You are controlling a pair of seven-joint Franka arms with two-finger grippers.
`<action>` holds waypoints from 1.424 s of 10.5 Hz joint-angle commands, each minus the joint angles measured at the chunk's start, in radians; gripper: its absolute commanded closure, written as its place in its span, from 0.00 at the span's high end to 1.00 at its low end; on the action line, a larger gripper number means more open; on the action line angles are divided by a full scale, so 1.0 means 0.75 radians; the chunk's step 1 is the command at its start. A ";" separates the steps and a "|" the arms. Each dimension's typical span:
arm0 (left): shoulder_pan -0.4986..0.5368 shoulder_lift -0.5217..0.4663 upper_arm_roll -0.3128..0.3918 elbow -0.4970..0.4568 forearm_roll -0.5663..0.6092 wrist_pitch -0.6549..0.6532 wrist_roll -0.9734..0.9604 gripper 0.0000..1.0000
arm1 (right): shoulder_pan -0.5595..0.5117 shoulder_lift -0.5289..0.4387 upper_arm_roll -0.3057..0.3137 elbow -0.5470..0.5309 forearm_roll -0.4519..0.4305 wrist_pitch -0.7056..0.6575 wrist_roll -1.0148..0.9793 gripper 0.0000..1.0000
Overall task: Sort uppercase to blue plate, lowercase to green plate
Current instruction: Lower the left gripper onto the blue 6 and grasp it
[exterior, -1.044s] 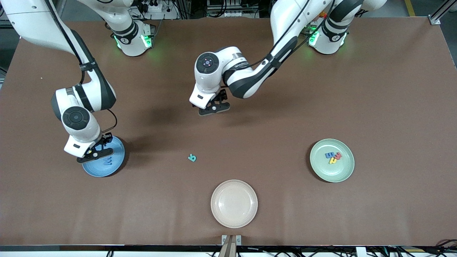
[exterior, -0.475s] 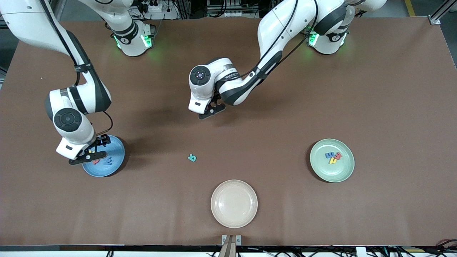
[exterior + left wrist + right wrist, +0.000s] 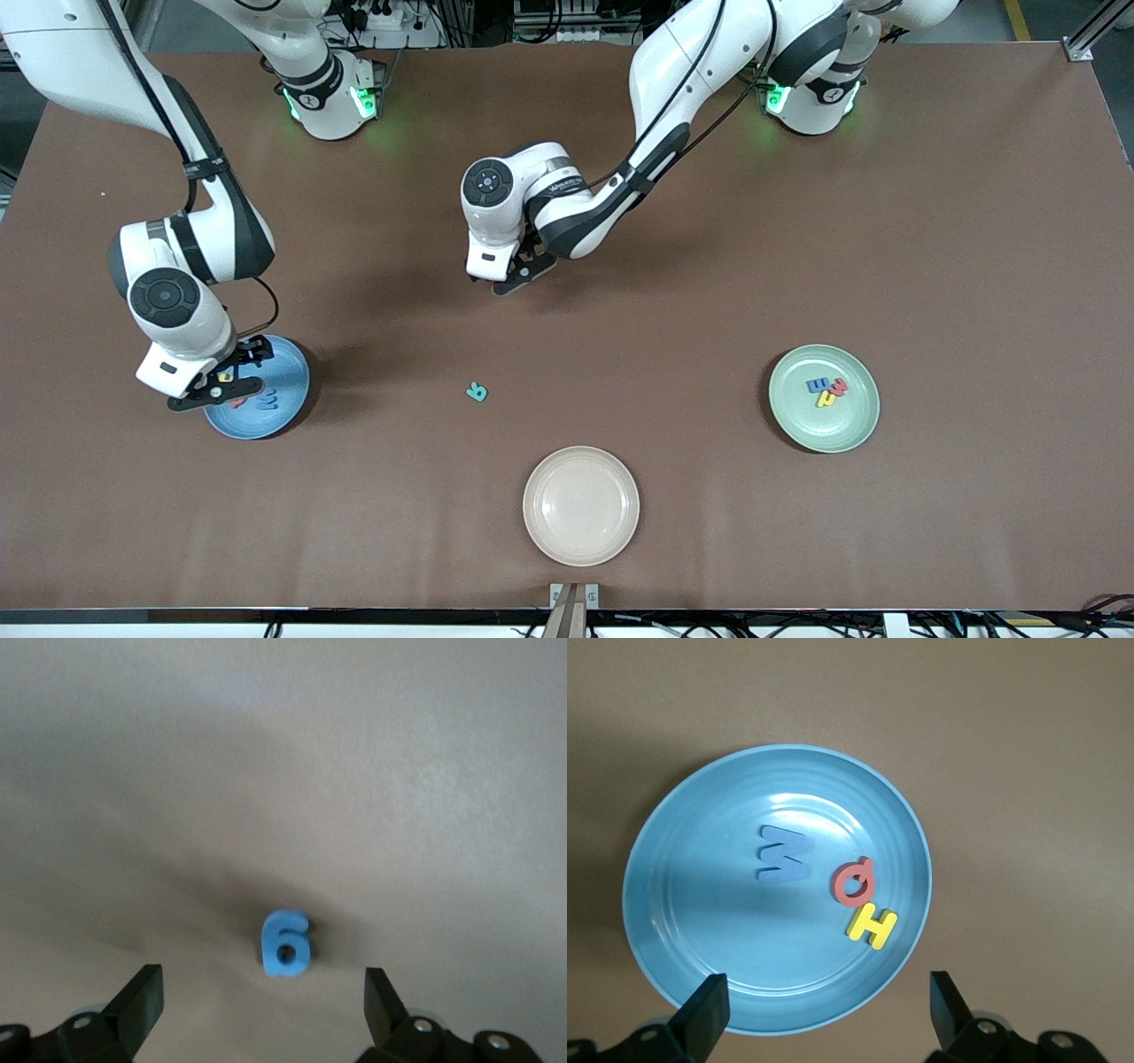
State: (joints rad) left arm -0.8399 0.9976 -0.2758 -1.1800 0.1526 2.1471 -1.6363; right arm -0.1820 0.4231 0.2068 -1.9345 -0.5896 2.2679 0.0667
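right hand (image 3: 215, 388) released over blue plate (image 3: 673, 904) rim, W, Q, H inside | left hand (image 3: 521, 270) released above blue g (image 3: 285, 943) on open counter (image 3: 930, 221) | teal R (image 3: 477, 391) alone mid-counter | green plate (image 3: 855, 424) holds three lowercase

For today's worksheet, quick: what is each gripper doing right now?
Left gripper: open, empty, over the blue g on the table.
Right gripper: open, empty, over the blue plate.

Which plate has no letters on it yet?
The cream plate, nearest the front camera; the blue plate and green plate each hold three letters.
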 commanded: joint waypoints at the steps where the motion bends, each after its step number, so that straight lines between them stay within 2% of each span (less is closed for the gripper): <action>1: -0.064 0.044 0.077 0.076 -0.028 -0.007 -0.023 0.98 | -0.007 0.011 0.023 0.017 0.035 -0.009 0.005 1.00; 3: -0.076 0.055 0.079 0.084 -0.028 -0.007 -0.023 0.91 | -0.001 0.007 0.033 0.017 0.046 -0.009 0.003 1.00; 5: -0.083 0.065 0.081 0.084 -0.026 -0.007 -0.023 0.90 | 0.012 0.005 0.062 0.015 0.119 -0.013 0.001 1.00; 6: -0.091 0.065 0.085 0.086 -0.026 -0.005 -0.023 0.86 | 0.012 0.009 0.084 0.009 0.172 -0.013 0.003 1.00; 8: -0.091 0.065 0.087 0.084 -0.026 -0.007 -0.015 0.84 | 0.038 0.007 0.086 0.000 0.317 -0.052 0.005 1.00; 9: -0.093 0.065 0.102 0.084 -0.026 -0.007 -0.007 0.77 | 0.042 0.005 0.088 0.006 0.387 -0.089 0.005 1.00; 10: -0.097 0.065 0.106 0.084 -0.026 -0.007 -0.007 0.77 | 0.052 -0.004 0.090 0.008 0.446 -0.091 0.005 1.00; 12: -0.099 0.065 0.114 0.084 -0.026 -0.007 -0.001 0.75 | 0.050 -0.026 0.090 0.035 0.463 -0.130 0.017 1.00; 15: -0.099 0.065 0.114 0.084 -0.026 -0.005 0.001 0.63 | 0.048 -0.087 0.090 0.100 0.463 -0.140 0.058 1.00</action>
State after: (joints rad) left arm -0.8943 1.0285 -0.2109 -1.1523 0.1521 2.1471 -1.6395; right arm -0.1398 0.3982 0.2678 -1.8768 -0.2587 2.1871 0.0814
